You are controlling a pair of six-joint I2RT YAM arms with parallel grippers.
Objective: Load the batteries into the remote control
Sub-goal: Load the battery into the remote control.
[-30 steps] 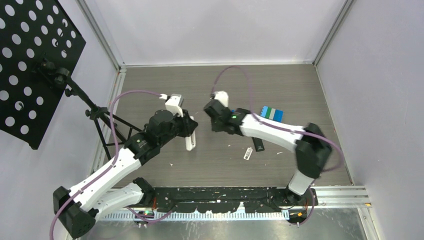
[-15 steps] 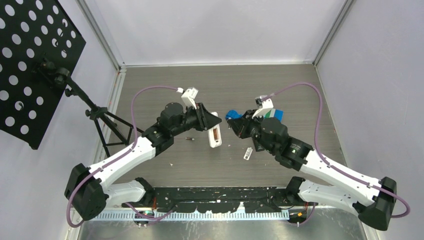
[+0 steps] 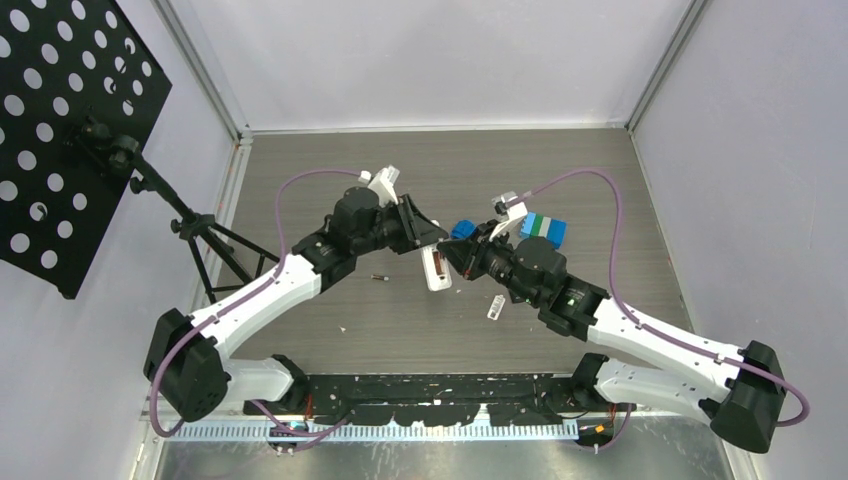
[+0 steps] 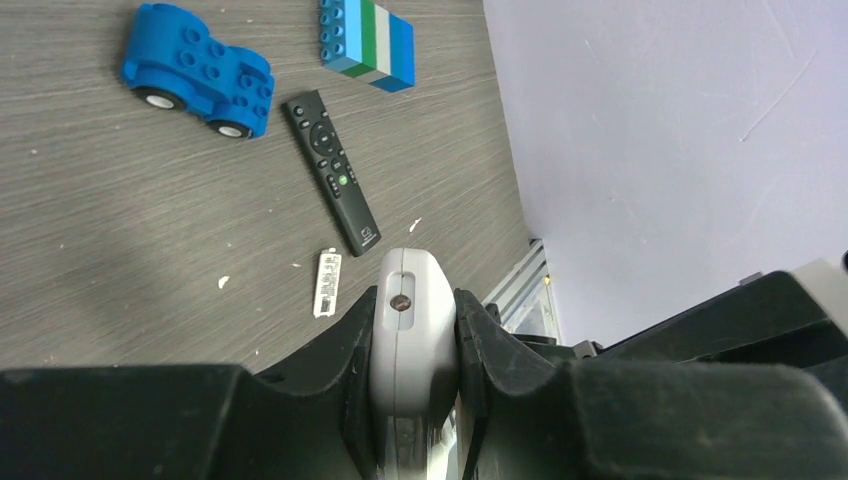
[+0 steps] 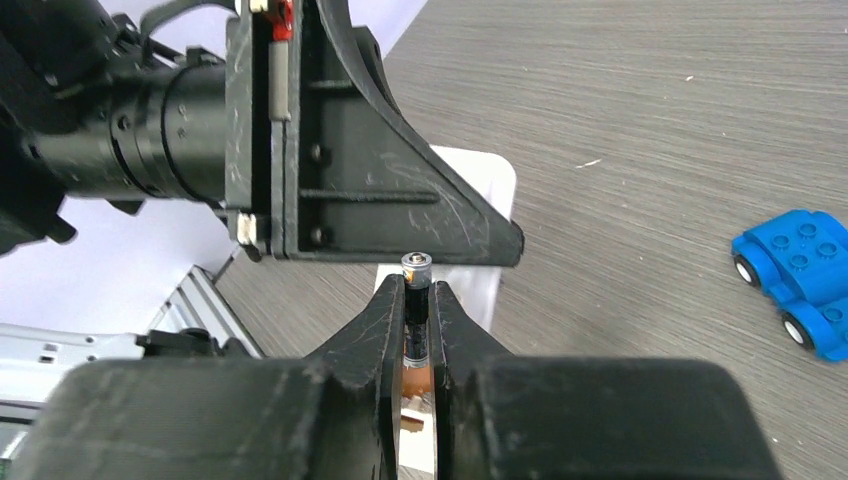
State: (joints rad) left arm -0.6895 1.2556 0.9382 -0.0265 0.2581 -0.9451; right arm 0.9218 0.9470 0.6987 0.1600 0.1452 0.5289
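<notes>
Two jaws grip: left gripper (image 4: 414, 305) clamps the white remote (image 4: 410, 350); right gripper (image 5: 418, 292) pinches a battery (image 5: 415, 305) just beside that remote; a second battery (image 3: 380, 277) lies loose near it.

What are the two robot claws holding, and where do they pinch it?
Left gripper pinches the white plastic remote control by its sides; right gripper pinches a thin dark battery around its middle.

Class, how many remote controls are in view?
2: a white remote clamped in the left claw, and a black remote lying on the table near the blue toy car.
</notes>
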